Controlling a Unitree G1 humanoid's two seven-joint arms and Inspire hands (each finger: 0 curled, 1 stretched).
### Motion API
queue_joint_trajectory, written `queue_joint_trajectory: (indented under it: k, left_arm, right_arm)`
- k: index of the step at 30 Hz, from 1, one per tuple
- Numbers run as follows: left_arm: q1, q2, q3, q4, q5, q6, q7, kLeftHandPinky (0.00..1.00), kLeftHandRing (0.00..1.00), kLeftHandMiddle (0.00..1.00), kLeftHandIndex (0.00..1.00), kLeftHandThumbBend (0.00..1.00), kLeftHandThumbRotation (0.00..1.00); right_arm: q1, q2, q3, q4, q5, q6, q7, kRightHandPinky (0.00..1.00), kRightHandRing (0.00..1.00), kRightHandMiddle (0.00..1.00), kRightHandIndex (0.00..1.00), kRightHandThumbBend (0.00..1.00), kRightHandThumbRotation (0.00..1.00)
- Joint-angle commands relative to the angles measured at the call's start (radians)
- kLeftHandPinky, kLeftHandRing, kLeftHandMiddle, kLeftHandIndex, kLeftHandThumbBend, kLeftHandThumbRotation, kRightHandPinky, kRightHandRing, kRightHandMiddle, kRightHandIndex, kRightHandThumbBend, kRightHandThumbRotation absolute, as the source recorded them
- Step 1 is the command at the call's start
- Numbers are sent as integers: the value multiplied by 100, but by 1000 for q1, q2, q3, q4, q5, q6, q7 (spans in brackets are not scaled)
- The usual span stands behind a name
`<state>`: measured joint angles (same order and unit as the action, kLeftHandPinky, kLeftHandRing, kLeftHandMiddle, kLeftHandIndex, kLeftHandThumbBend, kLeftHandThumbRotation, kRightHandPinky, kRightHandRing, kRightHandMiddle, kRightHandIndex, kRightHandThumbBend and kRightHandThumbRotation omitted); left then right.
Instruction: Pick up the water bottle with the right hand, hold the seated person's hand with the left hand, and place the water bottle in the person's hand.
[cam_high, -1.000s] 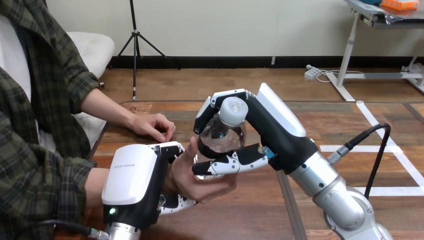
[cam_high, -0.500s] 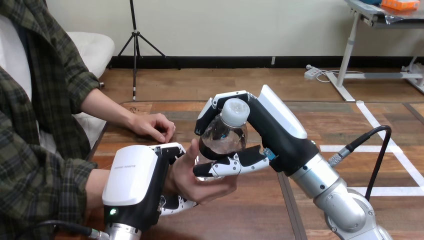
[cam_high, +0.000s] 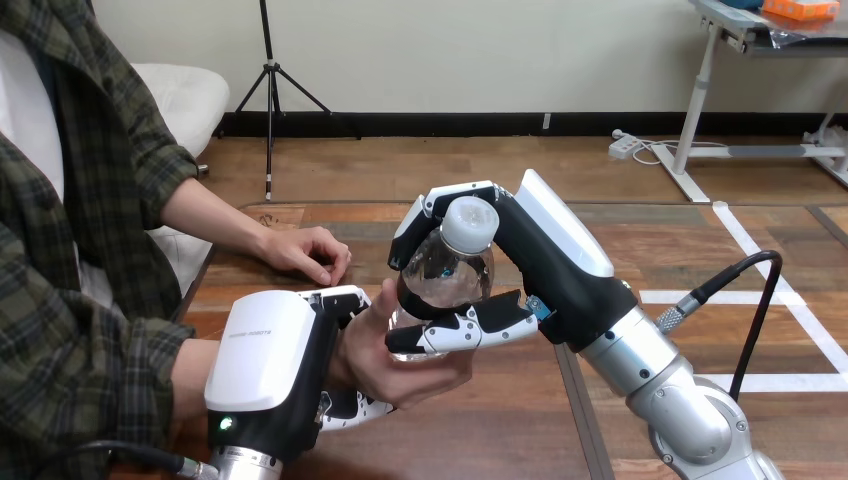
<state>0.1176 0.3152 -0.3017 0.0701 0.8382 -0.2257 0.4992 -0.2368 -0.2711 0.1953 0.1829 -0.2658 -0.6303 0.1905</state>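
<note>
Clear, white-capped plastic water bottle (cam_high: 447, 272) (probably light, slick, crushable) clasped mid-body by right hand (cam_high: 550, 265) fingers (cam_high: 452, 190), touching person's hand (cam_high: 400, 368) wrapped in left hand (cam_high: 270, 350) fingers.

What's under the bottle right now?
The person's hand, palm up, gripped by the left hand. The right hand's thumb covers the bottle's base, so contact with the palm can't be seen.

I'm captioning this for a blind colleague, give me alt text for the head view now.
The robot's right hand grips a clear, white-capped water bottle, its base resting in the person's upturned hand, which the robot's left hand clasps from the side above the wooden table. The person's other hand lies on the table behind.
</note>
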Motion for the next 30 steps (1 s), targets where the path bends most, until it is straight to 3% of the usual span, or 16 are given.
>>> queue_joint_trajectory:
  k: [1, 20, 26, 30]
  left_arm:
    - [-35, -17, -17, -22, -1, -16, -7, 28, 32, 37, 41, 85, 0]
    - [-38, -13, -15, -9, -2, -23, -3, 27, 32, 37, 41, 85, 0]
    - [-43, -7, -18, 7, 3, -35, 9, 28, 33, 37, 41, 86, 0]
    - [-43, -5, -18, -1, 4, -23, -8, 28, 33, 38, 41, 85, 0]
  right_arm:
    - [-14, 1, -2, -25, 20, -10, 7, 31, 35, 43, 44, 72, 0]
    - [-21, 18, -12, -4, 25, -20, -17, 33, 36, 43, 45, 75, 0]
    - [-29, 8, -17, 10, -63, -52, -86, 38, 43, 49, 52, 78, 0]
    - [-38, 1, -19, 10, -78, -48, -97, 44, 51, 58, 60, 79, 0]
